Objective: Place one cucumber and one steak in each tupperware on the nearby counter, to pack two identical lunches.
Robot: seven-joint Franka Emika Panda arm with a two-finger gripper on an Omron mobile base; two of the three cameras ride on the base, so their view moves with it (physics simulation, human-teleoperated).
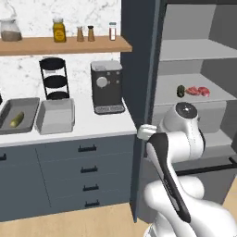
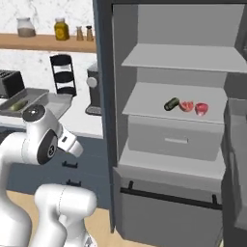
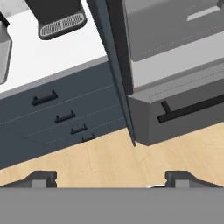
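The counter (image 1: 106, 126) was a smooth, matt white slab, and the drawer fronts (image 1: 69, 178) beneath it looked like matt painted blue-grey panels with black bar handles. Above the counter, the wall (image 1: 28, 69) showed glossy white veined marble and the shelf (image 1: 65, 45) warm bare wood, while the two tupperware (image 1: 21, 115) trays on the counter looked like dull grey plastic. Below the drawer fronts, the floor (image 3: 109, 162) was pale, faintly grained wood.
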